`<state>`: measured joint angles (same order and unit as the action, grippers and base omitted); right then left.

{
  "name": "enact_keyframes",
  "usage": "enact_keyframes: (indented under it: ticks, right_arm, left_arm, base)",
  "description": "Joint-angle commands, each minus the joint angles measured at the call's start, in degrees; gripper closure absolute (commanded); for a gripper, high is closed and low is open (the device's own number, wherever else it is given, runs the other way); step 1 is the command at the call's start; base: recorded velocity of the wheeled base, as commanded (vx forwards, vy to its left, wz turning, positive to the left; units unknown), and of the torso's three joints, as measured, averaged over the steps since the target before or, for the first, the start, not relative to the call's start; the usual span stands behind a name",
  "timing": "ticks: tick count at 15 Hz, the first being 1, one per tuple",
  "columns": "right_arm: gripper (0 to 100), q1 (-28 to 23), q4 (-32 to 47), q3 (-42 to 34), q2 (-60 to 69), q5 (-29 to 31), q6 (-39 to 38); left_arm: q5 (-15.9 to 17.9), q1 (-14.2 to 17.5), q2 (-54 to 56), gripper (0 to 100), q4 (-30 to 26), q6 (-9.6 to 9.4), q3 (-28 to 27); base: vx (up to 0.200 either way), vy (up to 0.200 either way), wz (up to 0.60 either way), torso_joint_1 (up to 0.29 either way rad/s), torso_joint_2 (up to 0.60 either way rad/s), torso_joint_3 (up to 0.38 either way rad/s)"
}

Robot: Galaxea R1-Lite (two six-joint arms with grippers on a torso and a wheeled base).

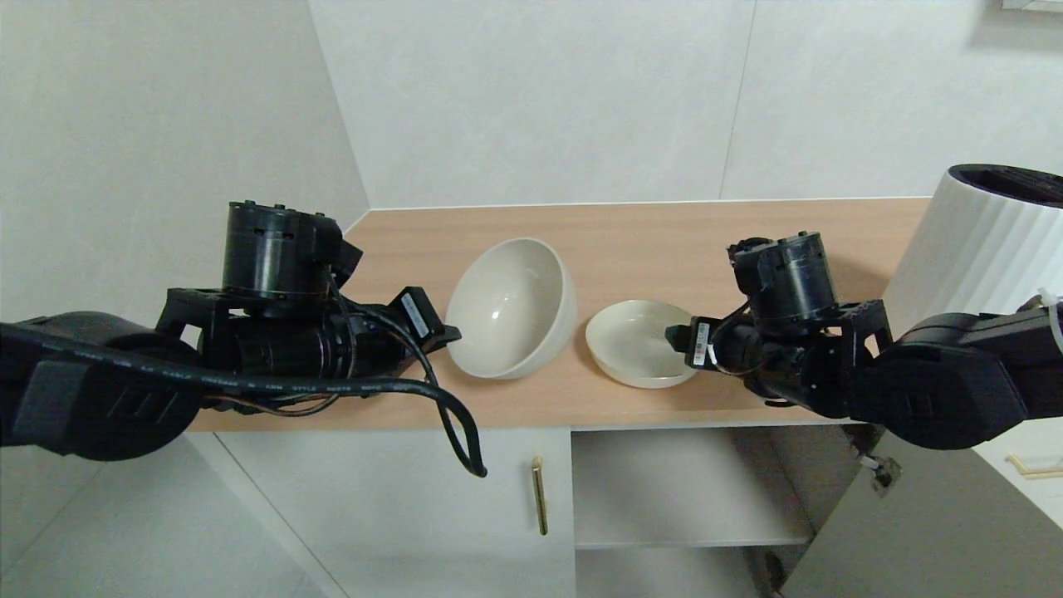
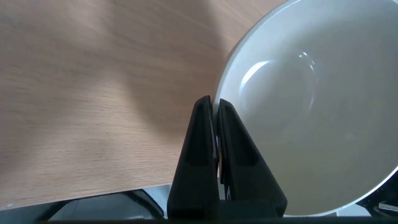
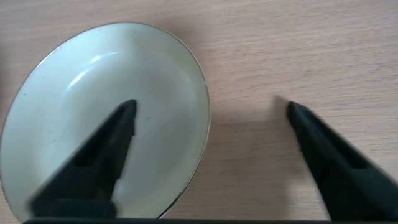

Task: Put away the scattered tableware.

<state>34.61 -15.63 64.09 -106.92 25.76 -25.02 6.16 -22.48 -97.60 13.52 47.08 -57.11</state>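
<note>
The left gripper has its jaws clamped on the rim of the large bowl, which stands tipped up on the table. Just beside it, at its 3 o'clock, lies the small bowl. The right gripper holds its jaws spread wide astride that bowl's 3 o'clock rim. A white ribbed vessel stands at the table's 3 o'clock end.

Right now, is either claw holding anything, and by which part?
The left gripper is pinching the big bowl by its rim, and the bowl sits tilted. The right gripper is open across the edge of the small dish, holding nothing.
</note>
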Motion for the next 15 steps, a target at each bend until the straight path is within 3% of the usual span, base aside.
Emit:
enact_keyframes:
  ticks: [1,8,11,14,15]
  right_arm:
    - [100,0.02,-0.02,-0.01,0.05,-0.01,-0.03]
    - [100,0.02,-0.02,-0.19,0.84,-0.01,-0.12]
    - [100,-1.74,0.34,-3.71,8.31,-1.15,0.14]
    - [100,-5.69,0.95,-8.28,16.84,-4.40,4.45]
    - [100,-6.84,3.06,-8.89,19.30,-5.90,5.15]
  left_arm:
    - [0.00,-0.02,0.13,100,0.02,0.03,-0.02]
    - [0.00,-0.02,0.39,100,-0.07,0.03,-0.02]
    - [-0.18,-0.02,2.85,100,-0.51,-0.23,0.69]
    - [-0.97,0.77,8.83,100,-0.60,-2.61,5.35]
    - [-0.97,2.26,11.11,100,-0.60,-4.19,7.28]
  base:
    - [0.000,0.000,0.00,0.000,0.00,0.000]
    - [0.000,0.000,0.00,0.000,0.00,0.000]
    - [0.000,0.000,0.00,0.000,0.00,0.000]
    - [0.000,0.000,0.00,0.000,0.00,0.000]
    - [0.000,0.000,0.00,0.000,0.00,0.000]
